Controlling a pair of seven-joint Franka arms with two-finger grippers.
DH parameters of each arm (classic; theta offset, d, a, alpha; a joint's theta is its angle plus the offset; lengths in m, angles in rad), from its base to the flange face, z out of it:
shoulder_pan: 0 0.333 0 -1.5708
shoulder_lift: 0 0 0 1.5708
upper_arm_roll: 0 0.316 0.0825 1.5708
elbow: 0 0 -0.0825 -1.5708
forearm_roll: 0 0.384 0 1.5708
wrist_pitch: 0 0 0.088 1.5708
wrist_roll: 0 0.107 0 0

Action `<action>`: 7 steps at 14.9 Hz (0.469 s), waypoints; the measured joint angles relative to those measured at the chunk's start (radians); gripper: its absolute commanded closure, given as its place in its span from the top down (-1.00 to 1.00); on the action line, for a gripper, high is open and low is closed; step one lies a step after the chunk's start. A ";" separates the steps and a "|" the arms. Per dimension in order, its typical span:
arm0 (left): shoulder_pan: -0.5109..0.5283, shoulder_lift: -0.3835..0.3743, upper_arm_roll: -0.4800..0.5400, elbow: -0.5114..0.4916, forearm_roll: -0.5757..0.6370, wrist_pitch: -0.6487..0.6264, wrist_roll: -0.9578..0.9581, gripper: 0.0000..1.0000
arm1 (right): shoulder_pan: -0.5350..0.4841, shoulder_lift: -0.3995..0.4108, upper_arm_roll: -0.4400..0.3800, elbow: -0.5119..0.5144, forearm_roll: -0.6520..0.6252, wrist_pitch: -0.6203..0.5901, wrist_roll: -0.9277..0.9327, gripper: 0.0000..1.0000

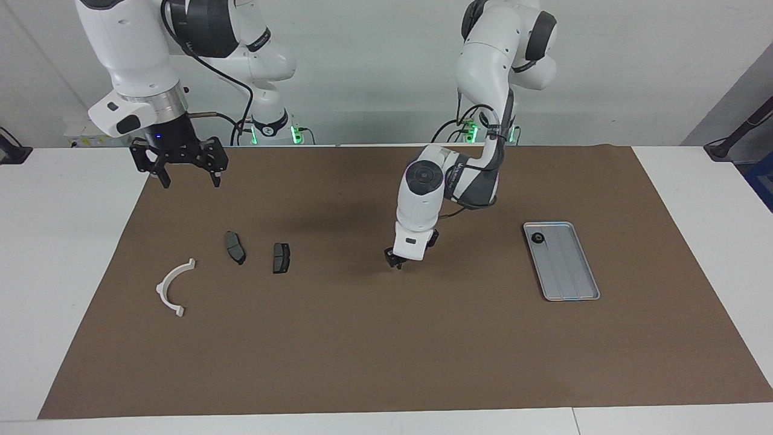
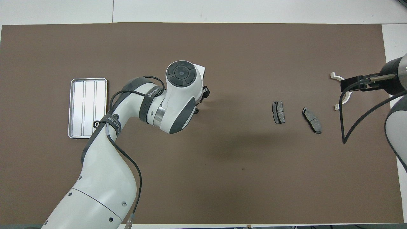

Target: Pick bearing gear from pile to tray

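there, left end effector (image 1: 395, 262) low at the small black gear (image 2: 196, 110), grip unclear

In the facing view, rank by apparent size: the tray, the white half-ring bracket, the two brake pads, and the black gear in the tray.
1. tray
2. white half-ring bracket
3. two brake pads, about alike, not ranked against each other
4. black gear, smallest
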State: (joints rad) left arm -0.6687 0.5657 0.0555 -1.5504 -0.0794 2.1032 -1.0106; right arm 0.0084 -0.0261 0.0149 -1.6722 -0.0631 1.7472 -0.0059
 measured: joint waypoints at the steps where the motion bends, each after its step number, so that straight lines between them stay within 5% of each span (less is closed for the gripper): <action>1: -0.005 0.001 0.000 0.000 0.000 0.000 -0.003 0.35 | 0.000 -0.001 -0.010 0.001 0.000 0.000 0.000 1.00; 7: -0.028 0.012 -0.001 -0.022 0.000 0.005 -0.023 0.32 | 0.001 -0.005 -0.030 0.002 0.000 0.000 0.000 1.00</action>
State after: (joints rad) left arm -0.6964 0.5775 0.0548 -1.5721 -0.0795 2.1085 -1.0338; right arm 0.0098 -0.0309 -0.0154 -1.6702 -0.0631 1.7472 -0.0059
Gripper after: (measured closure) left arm 0.300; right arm 0.000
